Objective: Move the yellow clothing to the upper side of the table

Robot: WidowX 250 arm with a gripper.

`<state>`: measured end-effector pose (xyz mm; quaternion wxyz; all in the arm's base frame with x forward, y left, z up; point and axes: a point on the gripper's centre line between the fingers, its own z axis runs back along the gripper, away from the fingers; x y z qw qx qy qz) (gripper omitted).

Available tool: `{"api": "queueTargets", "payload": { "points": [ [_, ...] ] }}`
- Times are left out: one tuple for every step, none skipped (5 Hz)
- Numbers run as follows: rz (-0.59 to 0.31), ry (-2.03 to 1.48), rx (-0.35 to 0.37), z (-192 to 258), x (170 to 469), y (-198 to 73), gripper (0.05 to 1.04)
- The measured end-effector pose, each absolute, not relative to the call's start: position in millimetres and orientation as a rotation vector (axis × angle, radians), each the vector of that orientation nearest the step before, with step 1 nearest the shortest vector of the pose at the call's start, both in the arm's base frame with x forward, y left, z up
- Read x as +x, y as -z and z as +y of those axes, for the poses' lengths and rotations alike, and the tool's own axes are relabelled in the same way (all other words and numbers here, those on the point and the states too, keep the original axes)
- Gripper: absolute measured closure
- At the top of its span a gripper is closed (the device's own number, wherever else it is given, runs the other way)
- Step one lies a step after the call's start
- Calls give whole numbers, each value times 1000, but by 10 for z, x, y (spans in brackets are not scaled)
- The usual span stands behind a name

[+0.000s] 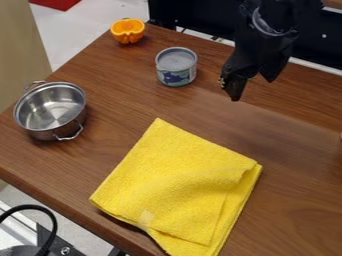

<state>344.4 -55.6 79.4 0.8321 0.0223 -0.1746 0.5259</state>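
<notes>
Black gripper (252, 89) hangs pointing down above the table (123, 107), its fingers parted — the folded yellow cloth (180, 185) lies apart from it, toward the view's lower left.

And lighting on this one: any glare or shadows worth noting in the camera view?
Camera view: pale sheen on the table right of the yellow cloth, bright highlights inside the metal pot, a dark shadow under the cloth's lower-left edge, and the black hand reading as mostly dark.
</notes>
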Motion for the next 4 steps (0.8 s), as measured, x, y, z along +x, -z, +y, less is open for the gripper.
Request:
{"api": "queueTargets", "payload": {
  "points": [
    [-345, -1112, 74, -542, 3393, -681, 85],
    [-353, -1051, 93, -527, 3243, -574, 85],
    [-347, -920, 71, -485, 3084, -676, 85],
    [-268, -662, 53, -420, 2852, -676, 85]
  ]
}}
